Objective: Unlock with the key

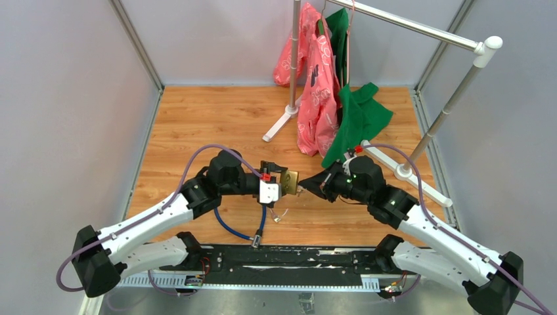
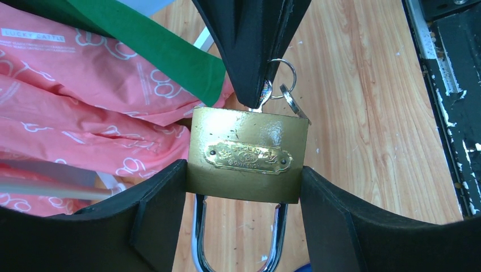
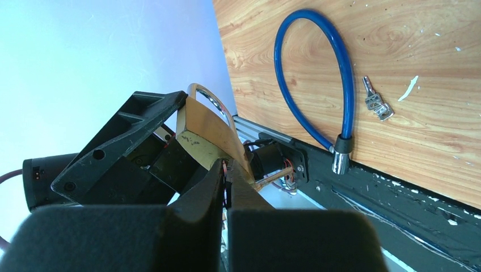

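Observation:
A brass padlock [image 2: 248, 153] with a steel shackle [image 2: 198, 238] sits clamped by its sides in my left gripper [image 2: 245, 195], held above the wooden table [image 1: 197, 125]. Both shackle legs run into the body. My right gripper [image 2: 252, 85] meets the padlock's keyhole end from the right and is shut on the key [image 2: 265, 93], whose ring [image 2: 282, 71] and a spare key hang beside the fingertips. From above, the padlock [image 1: 289, 178] sits between the left gripper [image 1: 274, 187] and the right gripper [image 1: 307, 188]. In the right wrist view the closed right gripper [image 3: 226, 170] presses against the padlock [image 3: 204, 133]; the key blade is hidden.
A blue cable lock [image 3: 306, 73] and a small pair of keys [image 3: 377, 105] lie on the table below the padlock, near the front rail [image 1: 282, 259]. Behind stands a clothes rack [image 1: 292, 59] with pink bags [image 1: 315, 98] and green cloth [image 1: 358, 121].

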### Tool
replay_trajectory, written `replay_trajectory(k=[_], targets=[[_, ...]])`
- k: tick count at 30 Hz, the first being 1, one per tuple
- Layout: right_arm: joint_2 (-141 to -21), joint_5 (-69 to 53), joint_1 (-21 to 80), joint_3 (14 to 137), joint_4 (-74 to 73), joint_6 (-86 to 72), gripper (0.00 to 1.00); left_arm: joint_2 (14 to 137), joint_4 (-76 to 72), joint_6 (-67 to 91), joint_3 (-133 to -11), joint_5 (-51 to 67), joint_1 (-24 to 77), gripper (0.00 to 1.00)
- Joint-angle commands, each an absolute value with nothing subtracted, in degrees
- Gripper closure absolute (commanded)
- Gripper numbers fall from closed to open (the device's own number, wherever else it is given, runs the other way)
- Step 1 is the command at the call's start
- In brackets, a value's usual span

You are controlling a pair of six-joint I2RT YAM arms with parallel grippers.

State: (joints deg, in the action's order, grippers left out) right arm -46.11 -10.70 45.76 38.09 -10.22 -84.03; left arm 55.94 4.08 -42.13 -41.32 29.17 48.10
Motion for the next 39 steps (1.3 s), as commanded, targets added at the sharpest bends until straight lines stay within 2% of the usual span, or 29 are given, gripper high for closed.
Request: replay_trajectory(k=[1, 11, 22, 30, 31, 32, 34, 35, 39], targets=[[-46.1, -13.4, 46.9, 38.0, -15.8, -85.9, 1.0, 52.9, -9.3, -44.2, -42.9, 26.6, 48.3, 1.0], [-44.1, -10.5, 46.9, 36.4, -17.3, -90.7, 1.0, 51.6, -9.3, -46.0, -42.0, 24.5, 48.8, 1.0], [-47.3, -11.7, 46.8, 43.3, -27.9, -90.9, 1.0, 51.7, -9.4, -45.8, -41.8, 24.2, 48.8, 1.0], [-47.3, -12.4, 46.8, 43.8, -30.5, -92.2, 1.0, 51.6, -9.4, -46.0, -41.7, 24.0, 48.9, 1.0], [-46.9, -12.0, 46.8, 43.7, -29.8, -91.0, 0.95, 51.7, -9.4, -46.0, -41.6, 23.9, 48.9, 1.0], [-46.4, -11.7, 46.8, 43.8, -29.0, -89.3, 0.82, 51.8, -9.3, -46.0, -41.7, 23.9, 48.9, 1.0], [-45.4, -9.4, 46.8, 44.3, -27.4, -84.3, 0.37, 51.8, -9.3, -45.7, -41.7, 24.0, 48.9, 1.0], [-44.7, -7.7, 46.8, 44.9, -27.3, -81.0, 0.22, 51.8, -9.3, -45.6, -41.7, 24.1, 48.9, 1.0], [-42.8, -2.3, 46.1, 46.5, -27.4, -54.9, 0.16, 52.1, -9.2, -45.3, -41.7, 24.3, 48.9, 1.0]])
